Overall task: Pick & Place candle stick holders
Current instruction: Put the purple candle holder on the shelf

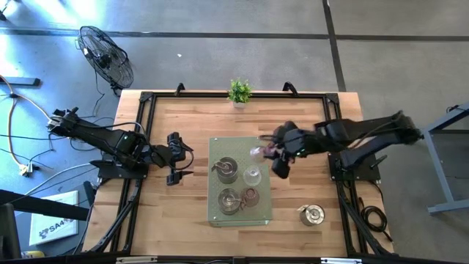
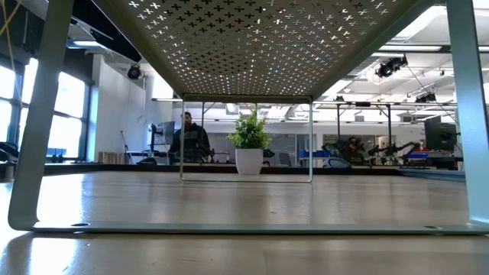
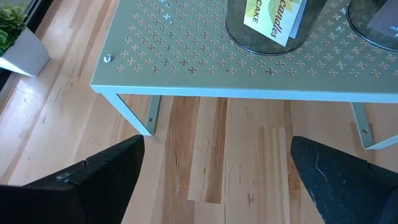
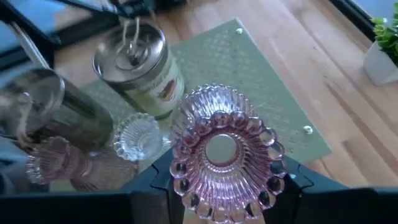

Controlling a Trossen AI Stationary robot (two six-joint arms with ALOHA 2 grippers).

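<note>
Our right gripper [image 4: 227, 186] is clamped on the ribbed pink glass candle holder [image 4: 224, 152] above the perforated green metal shelf [image 1: 217, 147]; set down carelessly, we judge it could knock the clear glass cup [image 4: 140, 135]. Our left gripper [image 1: 174, 158] waits beside, fingers apart

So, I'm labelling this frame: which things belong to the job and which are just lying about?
Job: pink glass holder, held by the right gripper; on the green rack, a clear cup, a pink cup.
Lying about: three lidded jars, potted plant, floor fan, idle left gripper.
</note>
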